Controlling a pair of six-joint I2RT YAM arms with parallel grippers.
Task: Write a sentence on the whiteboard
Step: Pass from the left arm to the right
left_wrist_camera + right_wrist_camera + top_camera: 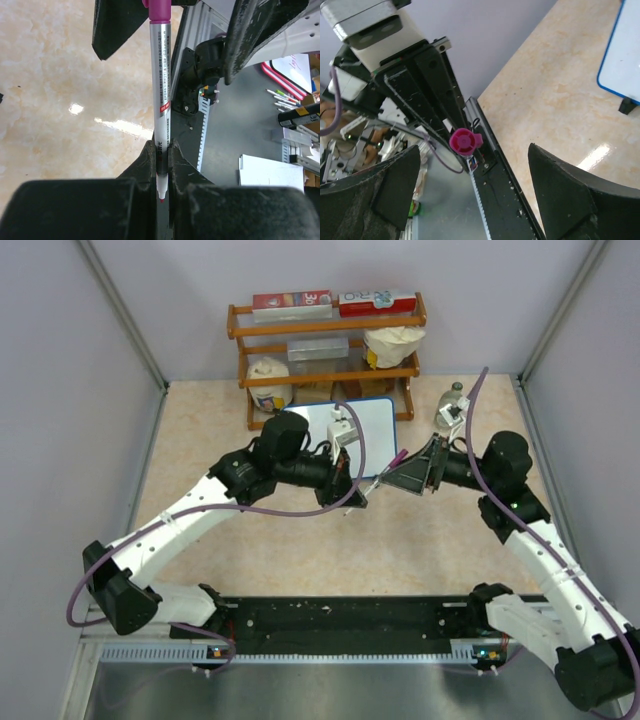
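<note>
Arms meet over the desk (300, 550): left fingers (142, 167) clench the marker (161, 100), right fingers (565, 185) spread open facing its pink cap (464, 141); whiteboard (375, 425) near, on the far side.

Beige table (420, 540): whiteboard (375, 422), rack (325, 328), bottle (452, 406)

Glossy whiteboard (374, 426), shiny marbled tabletop (430, 540)

Pale grey walls (60, 390) enclose a beige marbled desk (420, 545), with a wooden rack (330, 377) standing against the back wall.
</note>
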